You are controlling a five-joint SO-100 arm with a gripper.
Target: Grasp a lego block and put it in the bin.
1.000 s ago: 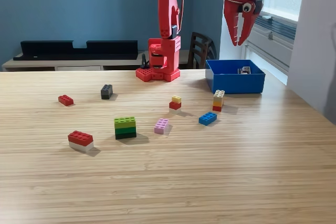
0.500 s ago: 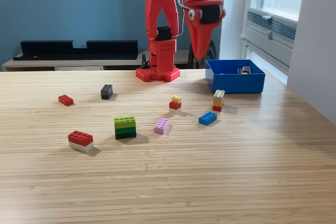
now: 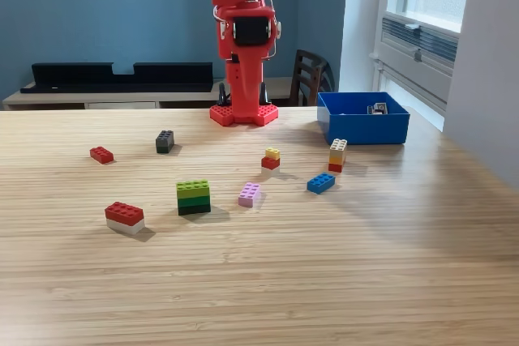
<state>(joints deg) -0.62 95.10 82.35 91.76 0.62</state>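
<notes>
Red and pointing down, my hand [image 3: 246, 95] hangs above the table [image 3: 324, 265]; its opening I cannot tell. Bricks lie scattered near the bin [image 3: 362, 127].

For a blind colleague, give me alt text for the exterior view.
A red robot arm stands at the far edge of a wooden table, its claw raised. Eight small lego pieces lie scattered on the table, and a blue bin sits at the view's right.

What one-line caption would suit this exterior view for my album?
Red robot arm raised over a wooden table scattered with lego bricks, blue bin waiting at the exterior view's right.
</notes>
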